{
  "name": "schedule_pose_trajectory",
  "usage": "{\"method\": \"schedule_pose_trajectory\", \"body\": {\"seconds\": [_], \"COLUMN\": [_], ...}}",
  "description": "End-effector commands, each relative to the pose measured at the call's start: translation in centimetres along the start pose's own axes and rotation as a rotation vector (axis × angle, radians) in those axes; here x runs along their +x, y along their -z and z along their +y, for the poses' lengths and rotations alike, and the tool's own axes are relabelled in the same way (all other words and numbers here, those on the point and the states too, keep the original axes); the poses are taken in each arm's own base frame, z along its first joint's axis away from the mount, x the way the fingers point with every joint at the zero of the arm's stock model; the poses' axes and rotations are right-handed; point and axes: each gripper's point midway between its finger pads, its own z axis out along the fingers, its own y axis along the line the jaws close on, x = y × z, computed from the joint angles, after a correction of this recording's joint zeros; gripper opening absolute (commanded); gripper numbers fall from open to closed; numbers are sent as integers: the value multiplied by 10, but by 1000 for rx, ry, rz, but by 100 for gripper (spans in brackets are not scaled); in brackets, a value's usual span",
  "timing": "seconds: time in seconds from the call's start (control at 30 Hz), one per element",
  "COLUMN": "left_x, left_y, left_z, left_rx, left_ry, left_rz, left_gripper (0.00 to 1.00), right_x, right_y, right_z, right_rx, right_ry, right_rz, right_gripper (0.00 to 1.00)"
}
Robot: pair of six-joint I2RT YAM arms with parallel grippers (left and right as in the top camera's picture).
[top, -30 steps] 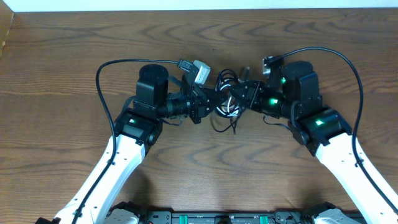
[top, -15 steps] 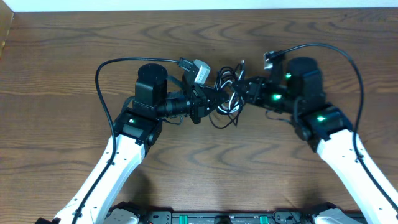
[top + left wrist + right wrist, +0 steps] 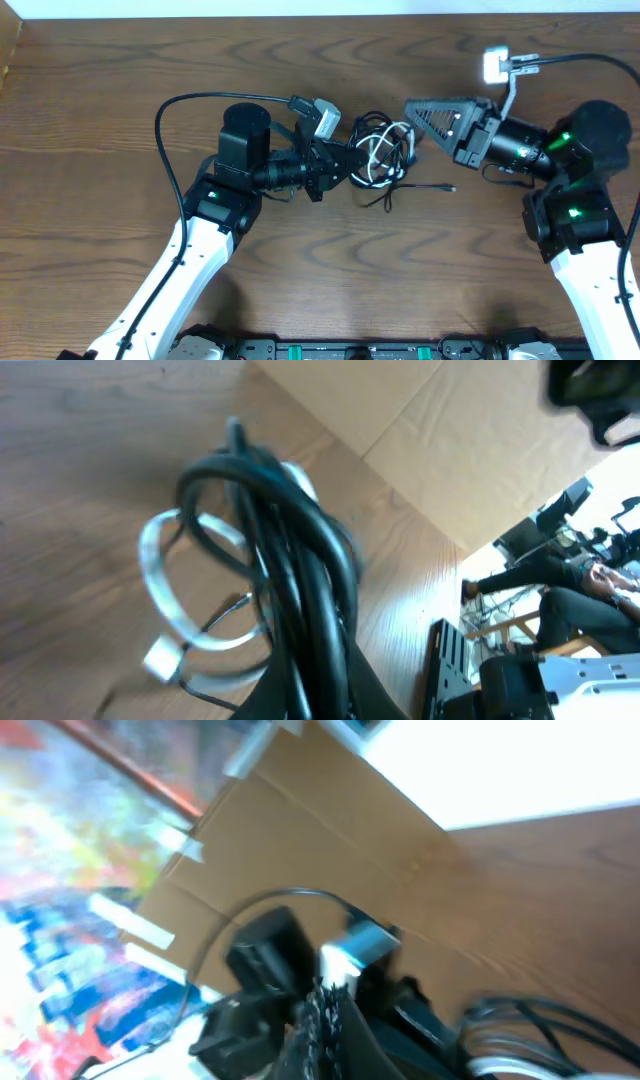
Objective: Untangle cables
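Overhead, left jaws: clenched on the cables [image 3: 378, 158], which bunch up right at their tips over the worktop [image 3: 300, 60].
Overhead, right jaws: pressed together with nothing seen in them, well apart from the bunch.
Overhead, change: a second ago the right jaws were right up against the bunch. Now they have pulled back. One black end [image 3: 443, 187] now sticks out straight above the worktop, between the two sets of jaws.
Left wrist: the black cords [image 3: 295, 570] rise straight out of the left jaws. The white cord [image 3: 160, 575] loops just beside them, still caught in the black loops.
Right wrist: the right jaws look closed and empty. The cables [image 3: 530, 1020] are blurry, off to one side.
What it means: I think one black bit has come loose, but most of the knot is still there. The right jaws likely need another grab.
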Motion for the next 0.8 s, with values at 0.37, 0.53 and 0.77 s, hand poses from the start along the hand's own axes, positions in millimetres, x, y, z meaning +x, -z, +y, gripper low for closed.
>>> {"method": "schedule_pose_trajectory", "body": {"seconds": [0.37, 0.53, 0.77], "left_x": [-7, -7, -8], "left_y": [2, 2, 2], "left_z": [-8, -8, -4], "left_rx": [26, 25, 0], "left_ry": [-35, -35, -34], "left_rz": [-10, -10, -16], "left_gripper": [8, 8, 8], "right_x": [26, 57, 81], "right_y": [-5, 8, -7], "right_z": [-22, -71, -60], "right_rx": [90, 315, 287], "right_ry": [9, -160, -128], "right_rz": [76, 122, 206], "right_gripper": [13, 23, 37]}}
